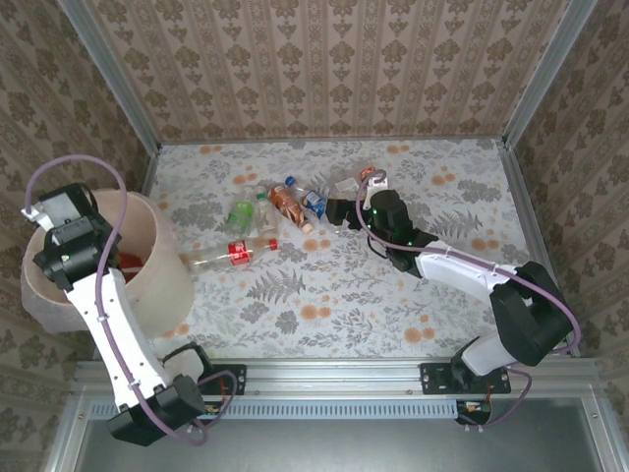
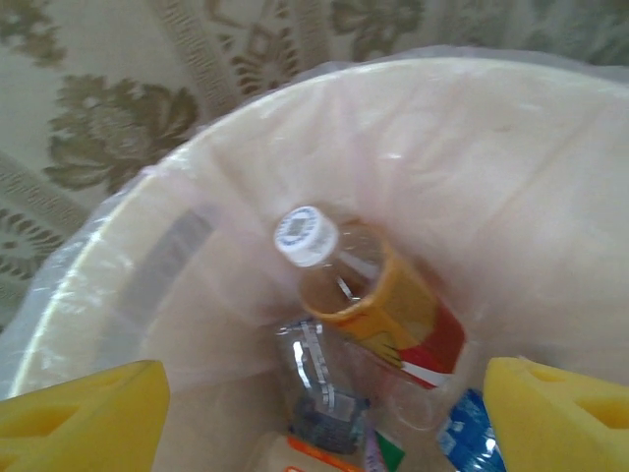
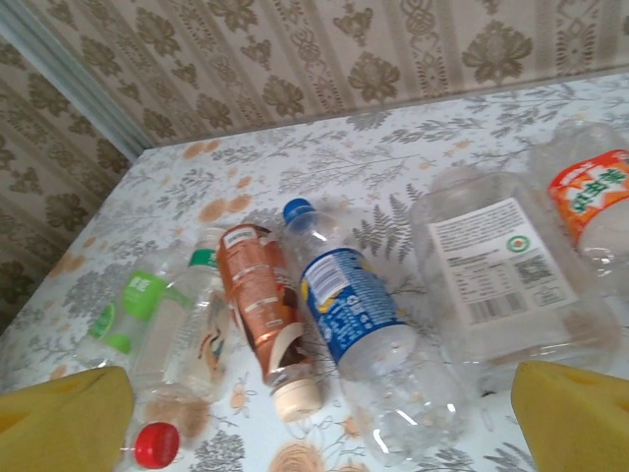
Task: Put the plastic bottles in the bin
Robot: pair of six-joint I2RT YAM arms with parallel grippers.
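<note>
Several bottles: I judge them light, thin, slick, crushable.
Hold: I'd take blue-label bottle mid-body.
Left gripper: jaws apart, empty, over bin.
Right gripper: jaws wide, empty.

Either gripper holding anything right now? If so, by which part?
Nothing is held. Left gripper is open over the bin; right gripper is open above bottles lying on the table.
</note>
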